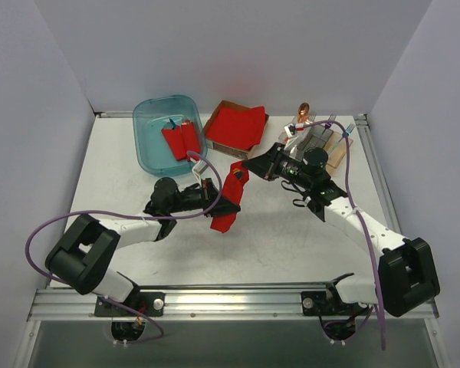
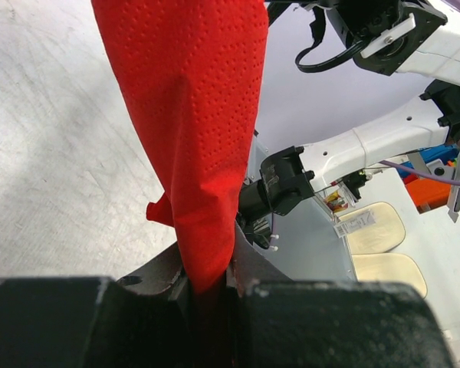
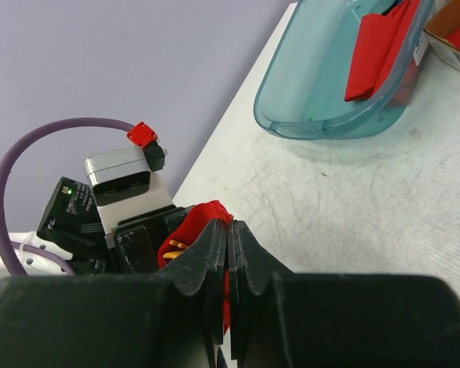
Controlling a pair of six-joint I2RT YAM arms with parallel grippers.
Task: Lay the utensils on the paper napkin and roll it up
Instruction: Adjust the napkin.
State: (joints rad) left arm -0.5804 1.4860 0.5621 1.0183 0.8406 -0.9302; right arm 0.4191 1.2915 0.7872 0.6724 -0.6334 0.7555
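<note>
– Hanging where, the paper napkin [image 1: 231, 195]?
– Held up over the middle of the table [image 1: 291, 238], rolled into a red tube and stretched between both grippers. Cannot tell whether its lowest tip touches the surface.

– Pointing which way?
– Slanting in the top view: lower end toward the near left, upper end toward the far right. Running straight up and away from the fingers in the left wrist view.

– Gripped how?
– Pinched near the lower end by the left gripper [image 1: 221, 205], clenched on the red paper. Pinched at the upper end by the right gripper [image 1: 246, 166], fingers pressed together with only a red sliver between them.

– Anything showing inside?
– An orange-yellow utensil [image 3: 175, 245], just its tip, peeking from the fold beside the right fingers. Cannot tell what else is wrapped in there.

– Counting what, then?
– One rolled napkin and two grippers on it. One teal bin [image 1: 147, 146] at the far left, holding two red bundles [image 1: 182, 139] side by side. One cardboard box [image 1: 224, 106] just right of the bin, filled with a red stack [image 1: 236, 126]. One utensil rack [image 1: 322, 142] at the far right, with one orange spoon [image 1: 303, 110] standing upright. Other handles there too small to count.
</note>
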